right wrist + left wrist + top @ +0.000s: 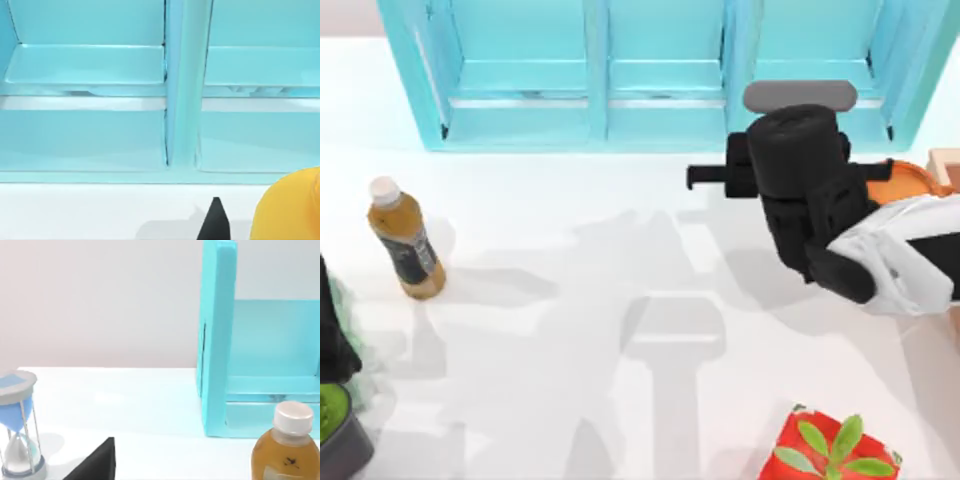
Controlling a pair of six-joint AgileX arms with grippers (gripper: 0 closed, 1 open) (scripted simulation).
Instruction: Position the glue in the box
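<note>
Glossy white counter (570, 300) is carrying a turquoise shelf unit (650, 70) at the far side, right claw (705, 178) hovering before it, yellow glue (290, 210) beside its fingertip, grip state unclear.

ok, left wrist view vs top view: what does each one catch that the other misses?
Left wrist only: a blue hourglass standing on the table, and the plain wall behind the table.

Top only: the right arm near the shelf, a red box with green leaves at the near edge, a green item in a dark bowl at the left edge.

Shared: the brown drink bottle with its white cap, the turquoise shelf unit, the white table.
</note>
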